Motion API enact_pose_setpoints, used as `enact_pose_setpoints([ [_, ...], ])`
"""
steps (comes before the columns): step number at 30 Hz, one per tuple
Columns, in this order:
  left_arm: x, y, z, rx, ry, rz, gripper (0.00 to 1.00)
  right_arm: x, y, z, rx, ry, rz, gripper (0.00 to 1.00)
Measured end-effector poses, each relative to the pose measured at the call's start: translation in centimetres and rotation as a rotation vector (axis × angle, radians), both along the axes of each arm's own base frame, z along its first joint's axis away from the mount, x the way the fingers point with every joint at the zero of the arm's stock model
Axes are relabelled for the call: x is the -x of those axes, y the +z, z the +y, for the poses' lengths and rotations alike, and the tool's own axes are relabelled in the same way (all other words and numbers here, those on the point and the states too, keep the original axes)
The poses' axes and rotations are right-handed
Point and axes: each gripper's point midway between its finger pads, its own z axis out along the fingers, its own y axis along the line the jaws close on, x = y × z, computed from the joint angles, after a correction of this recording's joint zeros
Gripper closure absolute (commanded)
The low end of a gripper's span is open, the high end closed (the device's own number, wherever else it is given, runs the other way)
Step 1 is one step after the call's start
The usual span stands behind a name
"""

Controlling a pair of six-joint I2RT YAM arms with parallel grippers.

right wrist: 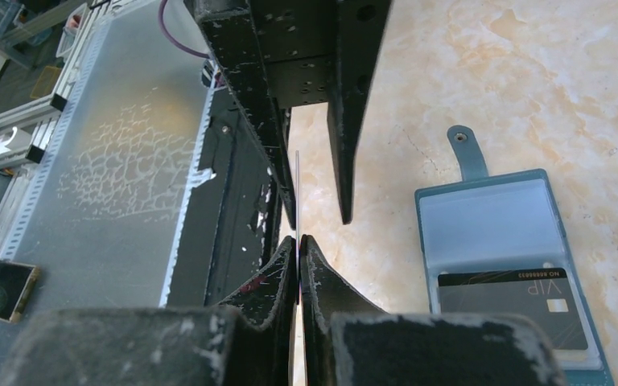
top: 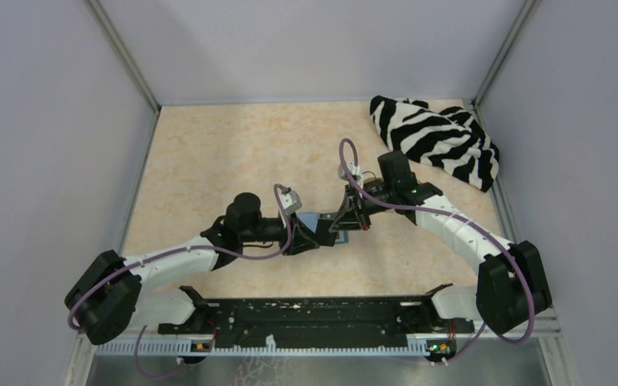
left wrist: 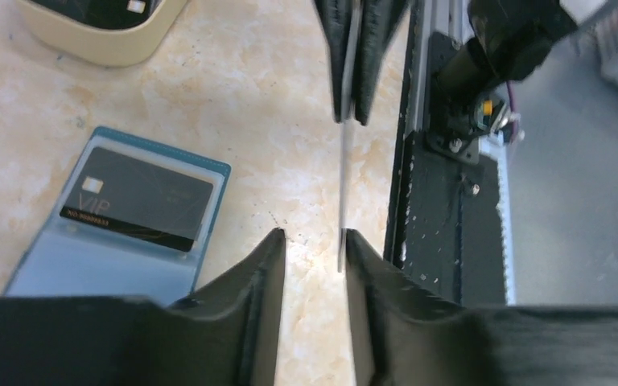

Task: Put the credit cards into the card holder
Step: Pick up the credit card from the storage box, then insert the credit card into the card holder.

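The teal card holder (left wrist: pixel 121 217) lies open on the table with a black VIP card (left wrist: pixel 138 197) tucked in its pocket; it also shows in the right wrist view (right wrist: pixel 503 233) and partly under the grippers in the top view (top: pixel 319 220). My right gripper (right wrist: pixel 298 241) is shut on a thin credit card (right wrist: pixel 298 189), held edge-on above the table. My left gripper (left wrist: pixel 314 241) faces it and is open, its jaws on either side of the card's (left wrist: pixel 342 185) free end, which lies against the right-hand finger (left wrist: pixel 370 273). The grippers meet mid-table (top: pixel 334 229).
A tan oval tray (left wrist: pixel 96 36) with dark cards in it stands beyond the holder. A zebra-striped cloth (top: pixel 434 137) lies at the back right corner. The black base rail (top: pixel 314 318) runs along the near edge, close beside the grippers (left wrist: pixel 442 209).
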Motion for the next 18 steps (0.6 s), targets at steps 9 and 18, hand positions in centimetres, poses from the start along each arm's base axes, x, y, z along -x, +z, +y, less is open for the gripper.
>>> enact_pose_setpoints([
  [9, -1.5, -1.2, 2.8, 0.015, 0.243, 0.016, 0.02, -1.9, -2.6, 0.1, 0.109, -0.105, 0.096, 1.0],
  [18, -2.8, -5.2, 6.1, 0.002, 0.526, 0.16, 0.05, -4.6, -8.1, 0.2, 0.278, -0.276, 0.334, 1.0],
])
